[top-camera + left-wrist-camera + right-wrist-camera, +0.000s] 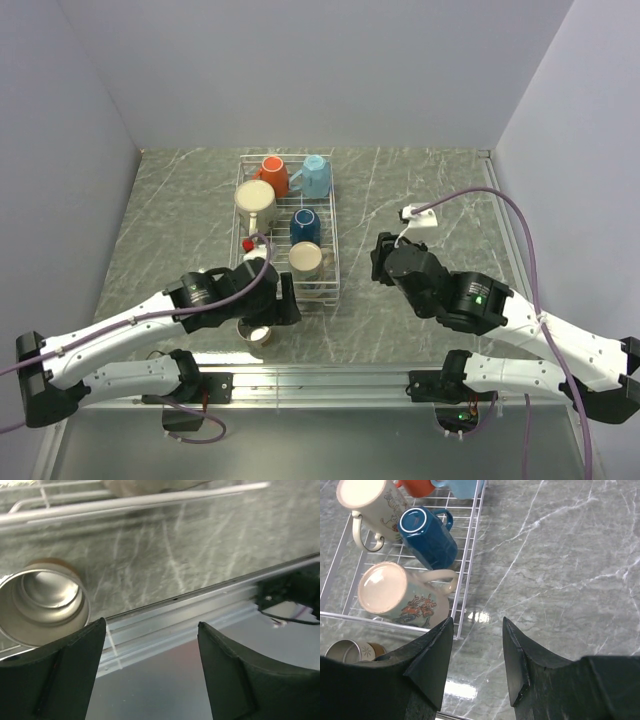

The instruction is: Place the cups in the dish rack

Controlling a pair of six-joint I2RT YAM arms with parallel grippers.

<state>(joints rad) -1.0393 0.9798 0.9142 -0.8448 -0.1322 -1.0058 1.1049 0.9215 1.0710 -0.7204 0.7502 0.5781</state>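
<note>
The dish rack (333,262) stands mid-table with several cups in it: orange (272,175), light blue (315,175), white (254,203), dark blue (305,226) and beige (306,260). A shiny steel cup (254,332) stands upright on the table just in front of the rack. My left gripper (283,305) hovers beside it, open and empty. In the left wrist view the steel cup (42,605) sits outside the left finger (60,670). My right gripper (478,620) is open and empty over bare table, right of the rack (470,555).
A small white part (422,215) with a cable is mounted on my right gripper's wrist. A metal rail (330,385) runs along the table's near edge. Grey walls close in the left, back and right sides.
</note>
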